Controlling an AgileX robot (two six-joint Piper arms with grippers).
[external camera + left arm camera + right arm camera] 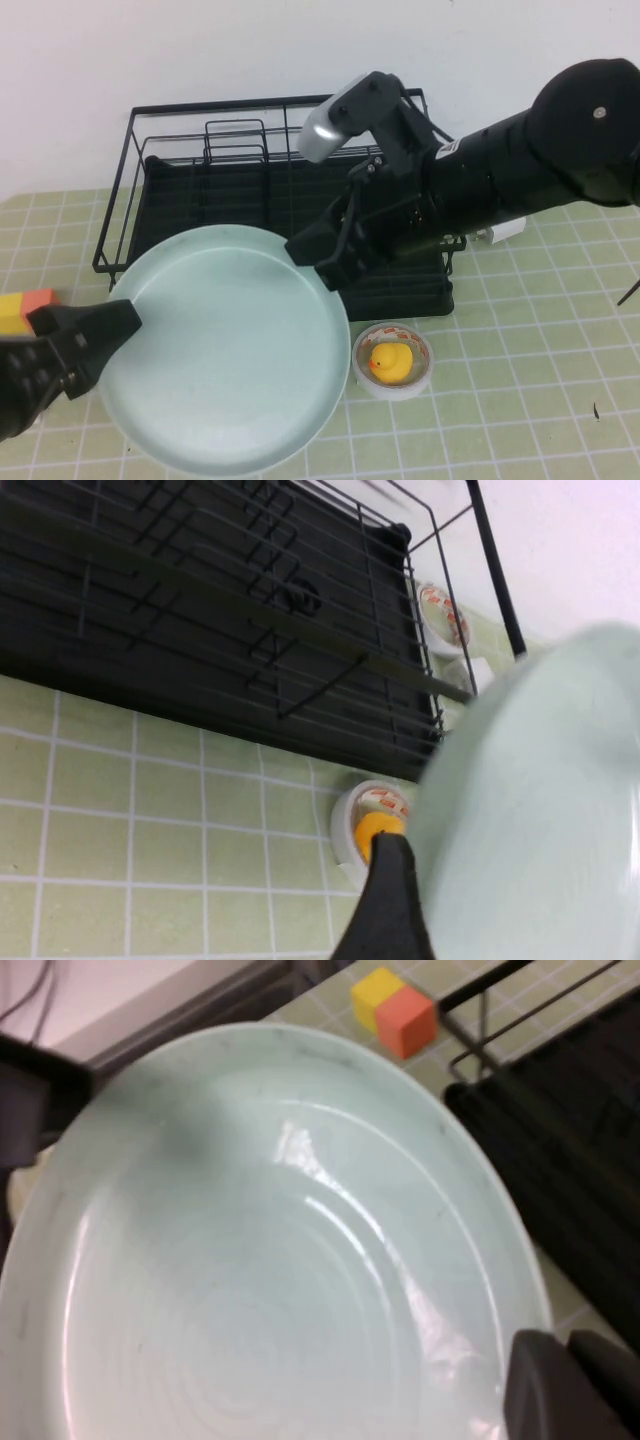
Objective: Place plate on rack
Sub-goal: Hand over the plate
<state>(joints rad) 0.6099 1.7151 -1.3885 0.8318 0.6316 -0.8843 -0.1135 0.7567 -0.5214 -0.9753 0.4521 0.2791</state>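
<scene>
The pale mint-green plate [220, 350] hangs above the table in front of the black wire rack [130, 200], its far rim overlapping the rack's front edge. My left gripper [118, 322] is shut on the plate's left rim. One black finger [392, 910] shows beside the plate [540, 810] in the left wrist view. My right gripper [318, 262] is shut on the plate's far right rim, just before the rack. In the right wrist view the plate [260, 1280] fills the frame, with the right gripper [565, 1385] at its edge and the rack [570, 1160] beside it.
A white tape roll [392, 360] with a yellow rubber duck [390, 362] in it lies right of the plate. A yellow-and-orange block [25, 305] lies at the left edge. A second tape roll [440, 615] lies past the rack's end. The rack's tray holds upright wire dividers [235, 140].
</scene>
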